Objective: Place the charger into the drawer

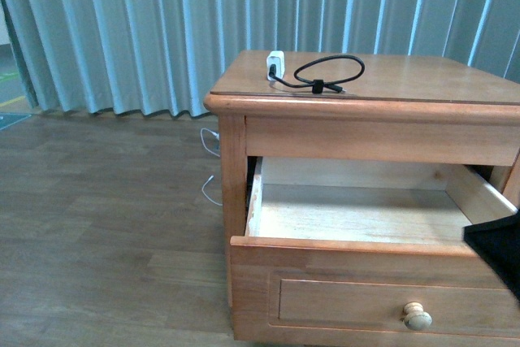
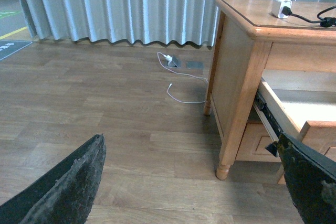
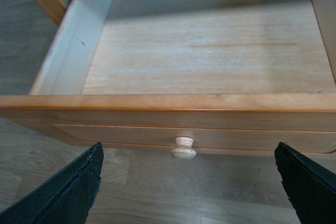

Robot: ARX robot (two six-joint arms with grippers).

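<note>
The charger (image 1: 275, 64), a small white plug block with a black cable (image 1: 329, 72) coiled in a tied loop, lies on top of the wooden nightstand (image 1: 406, 79); it also shows in the left wrist view (image 2: 281, 7). The drawer (image 1: 357, 213) stands pulled out, its pale interior (image 3: 210, 56) bare, its round knob (image 1: 418, 315) on the front panel (image 3: 185, 147). My right gripper (image 3: 189, 182) is open just in front of the knob, above the floor; a black part of it (image 1: 500, 253) shows at the drawer's right. My left gripper (image 2: 194, 182) is open over the floor, left of the nightstand.
A thin white cord (image 2: 181, 85) with a small plug lies on the wood floor by the nightstand's left side. Pale blue-grey curtains (image 1: 162, 30) hang behind. The nightstand's front left leg (image 2: 228, 156) stands near my left gripper.
</note>
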